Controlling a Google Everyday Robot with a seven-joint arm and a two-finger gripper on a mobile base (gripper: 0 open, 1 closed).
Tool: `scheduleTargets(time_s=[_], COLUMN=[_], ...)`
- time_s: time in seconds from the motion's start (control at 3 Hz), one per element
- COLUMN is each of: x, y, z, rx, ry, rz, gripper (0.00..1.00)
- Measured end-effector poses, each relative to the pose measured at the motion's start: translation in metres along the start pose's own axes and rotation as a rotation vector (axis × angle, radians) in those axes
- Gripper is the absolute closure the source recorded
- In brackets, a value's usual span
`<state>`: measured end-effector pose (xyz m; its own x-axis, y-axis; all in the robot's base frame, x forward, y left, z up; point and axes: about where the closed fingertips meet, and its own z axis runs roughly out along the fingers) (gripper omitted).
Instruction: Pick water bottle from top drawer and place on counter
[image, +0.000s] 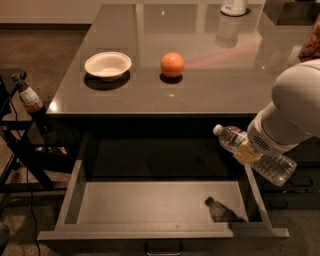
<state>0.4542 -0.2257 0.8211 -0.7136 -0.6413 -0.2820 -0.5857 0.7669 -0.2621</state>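
The water bottle (231, 139) is clear with a white cap and a dark red label band. It lies tilted in my gripper (248, 151), cap pointing up-left, held in the air above the right side of the top drawer (150, 202). The gripper is shut on the bottle's middle; its yellowish fingers (245, 152) wrap the bottle. The white arm comes in from the right edge. The drawer is pulled out, and the bottle's shadow falls on its bottom right. The counter (210, 85) lies just behind the drawer, its front edge a little above the bottle.
On the counter stand a white bowl (107, 65), an orange (172, 64) and a white container (234, 6) at the back. A dark cola bottle (28, 98) sits on a black stand at the left. Smaller dark drawers (295, 192) are at the right.
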Motion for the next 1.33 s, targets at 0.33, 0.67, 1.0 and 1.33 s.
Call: scheduleTargets(time_s=[0.33,0.67,1.0,1.33], x=[-0.005,-0.028,-0.061,-0.061], y=[0.001,-0.021,-0.065,-0.065], z=[-0.003,-0.021,-0.067,-0.067], rx=[-0.007,0.006,0.072,0.071], ry=[-0.007,-0.024,-0.092,-0.093], rz=[0.0,0.013,0.03,0.031], gripper=[1.0,1.0,1.0,1.0])
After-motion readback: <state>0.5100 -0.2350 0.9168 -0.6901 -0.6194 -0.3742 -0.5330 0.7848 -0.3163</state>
